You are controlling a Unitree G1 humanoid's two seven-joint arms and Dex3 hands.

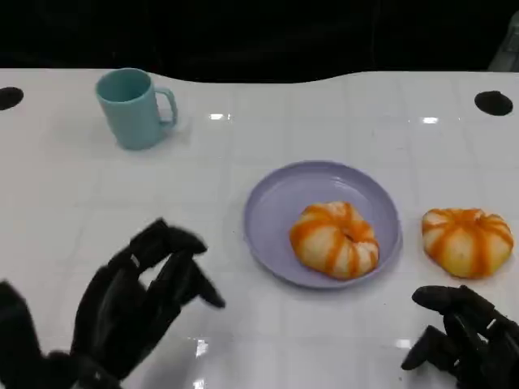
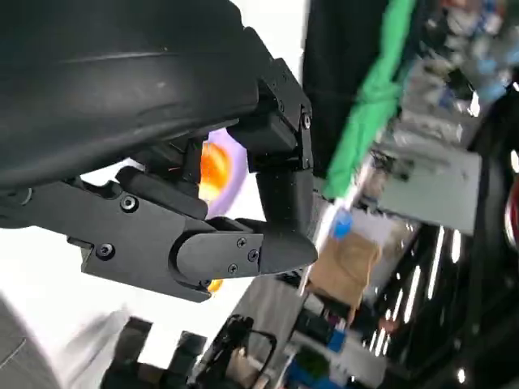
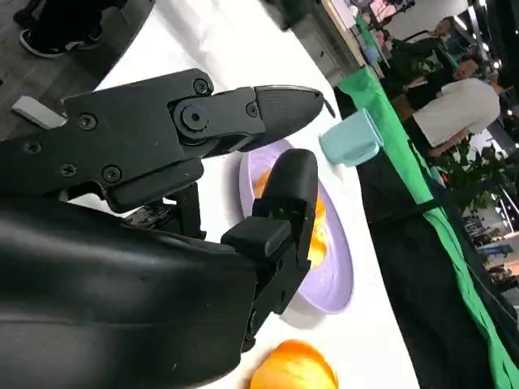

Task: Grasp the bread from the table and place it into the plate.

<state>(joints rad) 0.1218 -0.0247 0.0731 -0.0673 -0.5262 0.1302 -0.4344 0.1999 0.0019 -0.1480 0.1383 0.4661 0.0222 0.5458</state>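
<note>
**The loose bread lies just ahead of the right hand**

In the head view, one bread (image 1: 334,239) is already lying inside the purple plate (image 1: 272,207), on its right half. A second bread (image 1: 467,241) lies on the white table (image 1: 243,130), just beside the right rim of the plate but apart from it. The right hand (image 1: 462,340) is at the lower right, directly before this bread and a little to its left; it holds nothing and its fingers are loosely bent and apart. The left hand (image 1: 134,304) is at the lower left, also holding nothing, with fingers nearly closed, and it is well apart from the loose bread, with the plate between them. So I judge the right hand is the nearer one, and the reach goes forward and slightly to the right. The bread is round, so it has no clear long axis. A teal mug (image 1: 134,107) stands far at the back left.

In the left wrist view, the left hand (image 2: 243,211) grips nothing; a part of the plate (image 2: 235,158) and orange bread (image 2: 215,170) is seen behind the fingers.

In the right wrist view, the fingers (image 3: 276,109) of the right hand are apart with nothing between them. The plate (image 3: 332,279) with its bread (image 3: 318,235) lies beyond them, and the loose bread (image 3: 293,369) is near the palm side. The mug (image 3: 350,138) is further away. People stand beyond the table.

I can read no brand, label or writing in any view.
</note>
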